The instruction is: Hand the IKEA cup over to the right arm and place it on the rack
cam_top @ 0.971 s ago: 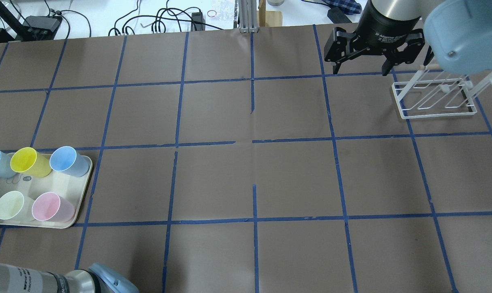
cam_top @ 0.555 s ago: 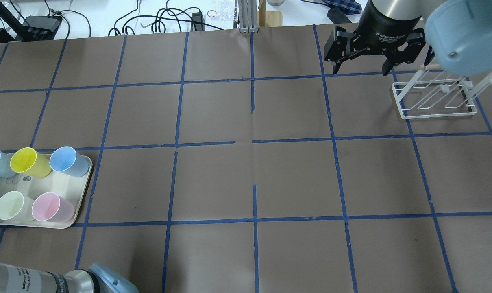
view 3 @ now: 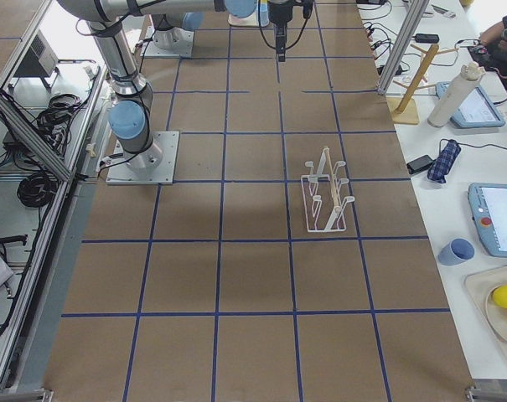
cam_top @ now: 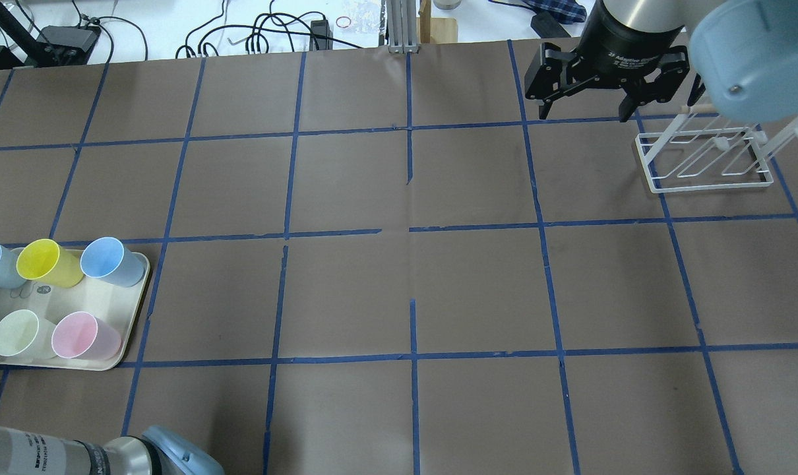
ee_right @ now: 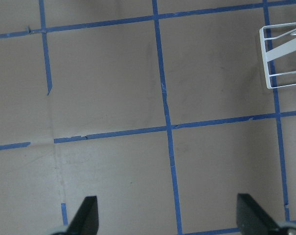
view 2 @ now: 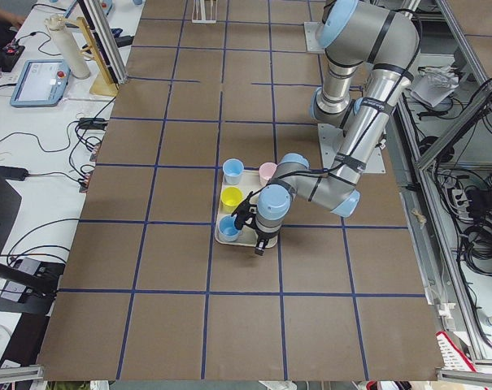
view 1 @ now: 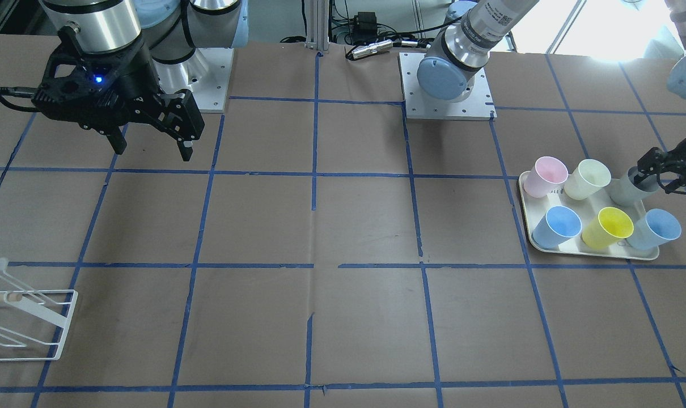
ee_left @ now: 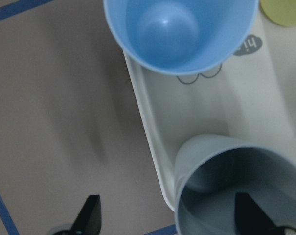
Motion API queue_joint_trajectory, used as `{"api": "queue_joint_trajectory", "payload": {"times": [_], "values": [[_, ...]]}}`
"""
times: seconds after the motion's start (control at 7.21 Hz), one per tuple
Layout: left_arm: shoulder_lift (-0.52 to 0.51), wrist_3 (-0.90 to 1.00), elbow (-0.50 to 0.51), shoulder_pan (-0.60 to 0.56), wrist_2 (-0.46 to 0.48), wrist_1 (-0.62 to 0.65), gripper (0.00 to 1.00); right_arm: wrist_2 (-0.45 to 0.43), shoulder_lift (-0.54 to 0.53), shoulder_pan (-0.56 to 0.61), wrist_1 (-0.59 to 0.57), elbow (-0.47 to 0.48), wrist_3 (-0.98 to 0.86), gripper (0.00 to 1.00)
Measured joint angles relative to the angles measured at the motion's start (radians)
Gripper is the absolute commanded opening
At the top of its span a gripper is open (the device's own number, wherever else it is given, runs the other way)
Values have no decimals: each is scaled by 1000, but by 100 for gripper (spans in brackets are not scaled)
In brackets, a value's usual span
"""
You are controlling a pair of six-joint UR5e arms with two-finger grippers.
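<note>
Left wrist-mounted view: the left gripper (ee_left: 170,216), jaws spread open, straddles one wall of the pale grey IKEA cup (ee_left: 226,186), which stands at a corner of the cream tray (ee_left: 187,112). Closing squarely on that wall should avoid tipping it. The right gripper (view 1: 153,153) hangs open, apart from the rack (cam_top: 712,188).

You had a brown-papered table (cam_top: 399,290) with a blue tape grid. On it the cream tray (cam_top: 105,298) sat near left; the white wire rack (cam_top: 709,187) stood far right, well apart.

left gripper (view 1: 655,178) low, jaws spread, right gripper (view 1: 153,152) raised (jaws wide too)
</note>
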Motion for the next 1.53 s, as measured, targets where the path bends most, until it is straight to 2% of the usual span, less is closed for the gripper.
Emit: {"api": "queue_joint_trajectory", "payload": {"times": [0.28, 0.97, 1.25, 1.53], "values": [[10, -8, -1, 0, 37, -47, 0, -1, 0, -2, 1, 0, -1, 100], [45, -11, 45, -5, 35, -116, 0, -2, 1, -1, 0, 1, 0, 100], [61, -10, 139, -9, 11, -236, 0, -2, 1, -2, -2, 0, -1, 100], [70, -10, 273, -12, -48, -493, 0, -2, 1, -2, -1, 0, -1, 100]]}}
